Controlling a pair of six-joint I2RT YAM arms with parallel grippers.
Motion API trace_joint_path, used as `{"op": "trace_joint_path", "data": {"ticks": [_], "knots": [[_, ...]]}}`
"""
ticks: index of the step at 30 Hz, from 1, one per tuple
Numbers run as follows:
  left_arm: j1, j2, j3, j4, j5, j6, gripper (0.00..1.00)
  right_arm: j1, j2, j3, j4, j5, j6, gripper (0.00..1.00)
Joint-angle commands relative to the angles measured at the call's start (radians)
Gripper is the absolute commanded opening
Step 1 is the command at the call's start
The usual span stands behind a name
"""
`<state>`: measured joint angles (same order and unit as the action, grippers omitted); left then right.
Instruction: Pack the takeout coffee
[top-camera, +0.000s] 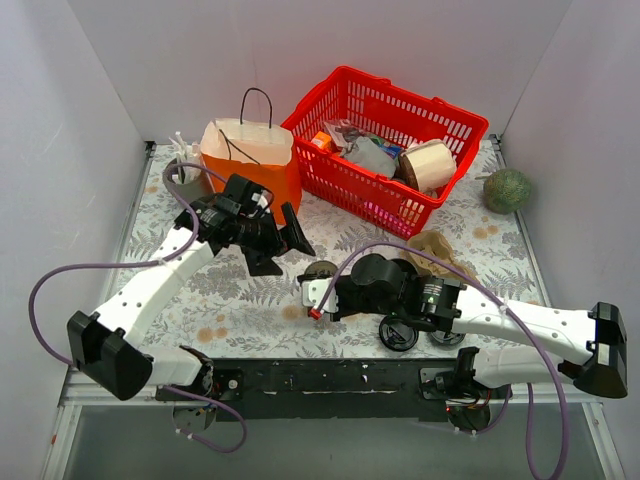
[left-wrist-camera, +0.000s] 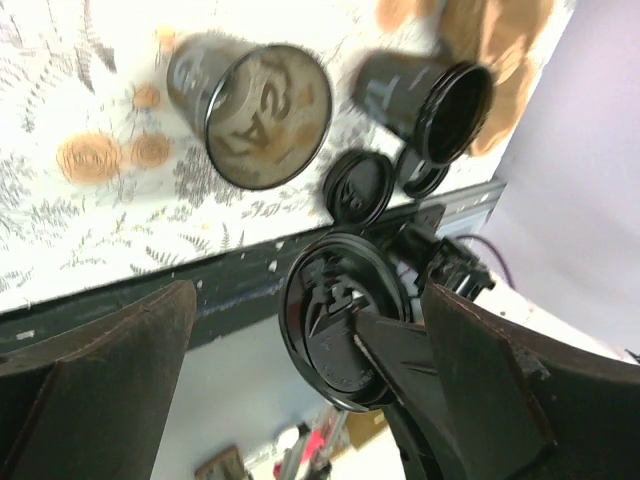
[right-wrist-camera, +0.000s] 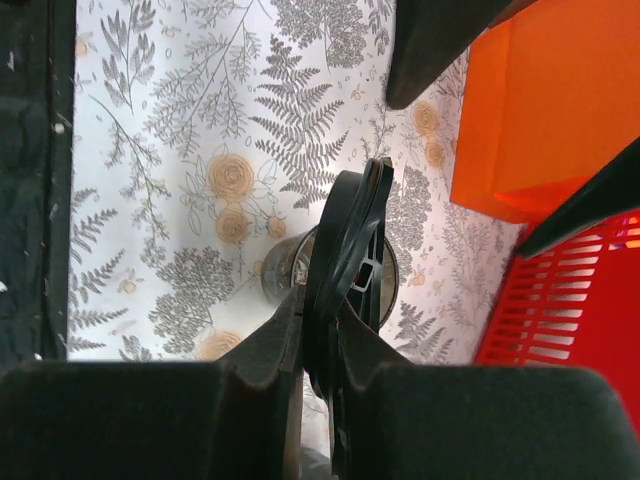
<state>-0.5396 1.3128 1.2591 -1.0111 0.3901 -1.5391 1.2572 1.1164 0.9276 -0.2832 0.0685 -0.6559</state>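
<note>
The takeout coffee cup (left-wrist-camera: 262, 115), dark outside and brown inside, stands open on the fern-print table; it also shows in the right wrist view (right-wrist-camera: 283, 268) and in the top view (top-camera: 318, 270). My right gripper (right-wrist-camera: 322, 300) is shut on a round black lid (right-wrist-camera: 350, 250), held edge-on just above the cup's mouth. The same lid (left-wrist-camera: 335, 325) shows in the left wrist view. My left gripper (top-camera: 280, 250) is open and empty, hovering to the left of the cup. In the left wrist view the left gripper (left-wrist-camera: 305, 330) points at the held lid.
A black-inside cup (left-wrist-camera: 440, 100) stands beside two loose black lids (left-wrist-camera: 358, 187) (top-camera: 398, 333) near the table's front rail. An orange paper bag (top-camera: 255, 160) and a red basket (top-camera: 385, 140) holding items stand at the back. Crumpled brown paper (top-camera: 435, 248) and a green ball (top-camera: 507, 190) lie at right.
</note>
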Motion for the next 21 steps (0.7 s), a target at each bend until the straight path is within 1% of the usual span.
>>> {"op": "trace_joint_path", "data": {"ticks": [1,3,4,5,6,7,8,10,11,12,14,15,16,18,21], "knots": [[0.017,-0.125,0.085,0.06,-0.167,-0.032,0.98,-0.019,-0.038,0.046,0.075,-0.006,0.247,0.07],[0.017,-0.191,0.076,0.08,-0.242,-0.048,0.98,-0.039,-0.033,0.068,0.061,-0.047,0.327,0.11],[0.018,-0.214,0.062,0.106,-0.273,-0.061,0.98,-0.065,-0.03,0.077,0.062,-0.042,0.437,0.12],[0.017,-0.242,0.03,0.129,-0.318,-0.061,0.98,-0.085,-0.021,0.085,0.061,-0.059,0.506,0.11],[0.017,-0.268,0.002,0.152,-0.324,-0.059,0.98,-0.109,-0.017,0.099,0.056,-0.1,0.562,0.11],[0.017,-0.32,-0.019,0.202,-0.332,-0.056,0.98,-0.166,-0.015,0.097,0.065,-0.14,0.679,0.11],[0.017,-0.34,-0.068,0.224,-0.335,-0.049,0.98,-0.194,-0.017,0.085,0.087,-0.212,0.729,0.11],[0.017,-0.386,-0.101,0.262,-0.355,-0.049,0.98,-0.269,-0.015,0.05,0.147,-0.262,0.818,0.11],[0.017,-0.394,-0.116,0.269,-0.355,-0.047,0.98,-0.292,-0.012,0.042,0.156,-0.289,0.89,0.11],[0.017,-0.4,-0.144,0.282,-0.358,-0.046,0.98,-0.311,-0.01,0.022,0.18,-0.305,0.926,0.11],[0.017,-0.412,-0.18,0.311,-0.337,-0.041,0.98,-0.357,-0.007,0.002,0.208,-0.349,1.02,0.11],[0.018,-0.412,-0.222,0.348,-0.295,-0.038,0.98,-0.367,-0.006,-0.012,0.252,-0.366,1.045,0.12],[0.017,-0.412,-0.242,0.371,-0.268,-0.032,0.98,-0.381,-0.003,-0.036,0.271,-0.374,1.071,0.16],[0.017,-0.405,-0.304,0.434,-0.206,-0.018,0.98,-0.389,0.01,-0.062,0.32,-0.383,1.13,0.18],[0.017,-0.367,-0.351,0.471,-0.197,-0.013,0.98,-0.398,0.043,-0.084,0.332,-0.369,1.177,0.18]]}}
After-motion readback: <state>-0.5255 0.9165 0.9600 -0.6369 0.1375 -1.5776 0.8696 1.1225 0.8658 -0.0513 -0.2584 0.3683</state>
